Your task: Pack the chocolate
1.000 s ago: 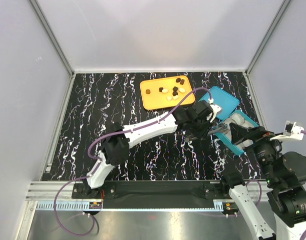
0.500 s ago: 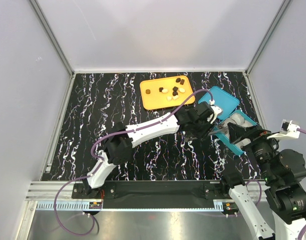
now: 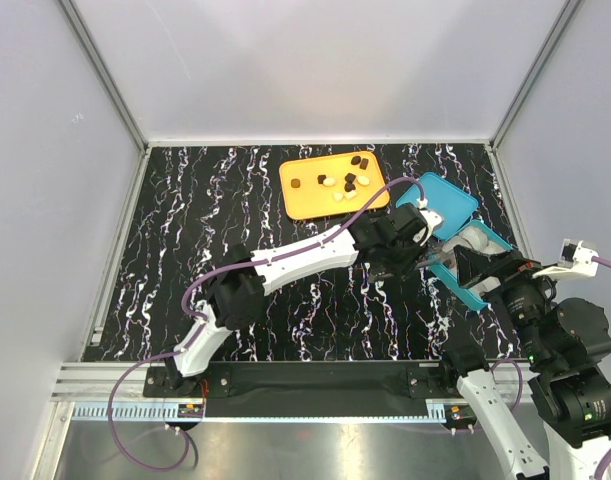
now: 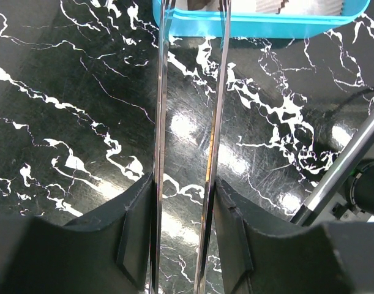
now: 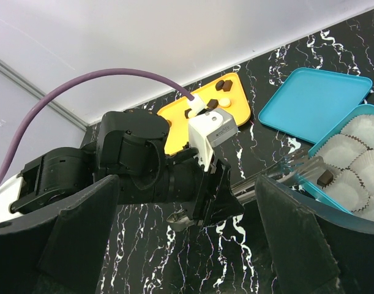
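At the near-left wall of the teal box [image 3: 470, 298], the left gripper [image 5: 314, 164] reaches in with its two long, thin metal fingers [image 4: 160, 122], their tips just over the rim. The fingers stand a narrow gap apart and grip nothing; along their length the left wrist view shows mostly the black marbled desk [image 3: 235, 200] between them. Inside the box, just beside those tips, one dark brown piece [image 5: 325, 178] sits in one of the white pleated paper cups [image 5: 364, 162] that line the box. Whether the tips touch it cannot be told.

The rest of the chocolate [image 3: 350, 180] lies on the flat orange tray [image 3: 310, 200], which rests on the desk well apart from the box, beyond it and off to its left. The pieces there are a mix of dark brown and cream-white ones, loosely scattered over the half of the tray nearer the box, most of them apart from one another.

The teal lid [image 3: 440, 203] lies flat on the desk just beside the far side of the box, between the box and the tray.

The right gripper [image 3: 472, 270] hangs above the near side of the box, jaws spread wide with nothing held, and faces the left gripper across the box's near-left wall. A purple cable [image 5: 113, 76] arcs from the left gripper's wrist away from the box, back along its arm
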You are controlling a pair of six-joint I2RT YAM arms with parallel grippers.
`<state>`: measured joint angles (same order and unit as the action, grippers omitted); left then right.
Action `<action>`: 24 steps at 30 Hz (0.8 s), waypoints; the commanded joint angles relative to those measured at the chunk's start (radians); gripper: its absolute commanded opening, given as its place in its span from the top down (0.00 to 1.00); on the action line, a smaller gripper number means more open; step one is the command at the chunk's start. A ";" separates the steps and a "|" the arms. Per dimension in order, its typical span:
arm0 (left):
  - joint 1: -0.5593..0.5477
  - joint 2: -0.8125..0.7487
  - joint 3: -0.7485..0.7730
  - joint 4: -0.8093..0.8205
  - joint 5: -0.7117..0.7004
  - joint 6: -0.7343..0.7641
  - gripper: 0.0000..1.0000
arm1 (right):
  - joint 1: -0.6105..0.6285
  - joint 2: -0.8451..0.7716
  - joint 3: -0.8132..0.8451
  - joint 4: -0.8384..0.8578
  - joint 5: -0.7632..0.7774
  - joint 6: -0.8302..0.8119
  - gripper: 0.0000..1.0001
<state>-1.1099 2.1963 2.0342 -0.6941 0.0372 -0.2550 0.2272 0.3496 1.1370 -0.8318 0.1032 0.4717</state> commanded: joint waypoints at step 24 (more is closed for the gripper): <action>0.232 -0.461 -0.203 -0.108 -0.330 -0.061 0.49 | 0.004 -0.003 -0.026 -0.021 0.006 0.007 0.00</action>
<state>-0.9298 1.7889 1.8660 -0.7979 -0.2455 -0.2966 0.2272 0.3439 1.1084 -0.8444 0.1112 0.4782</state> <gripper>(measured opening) 0.504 0.994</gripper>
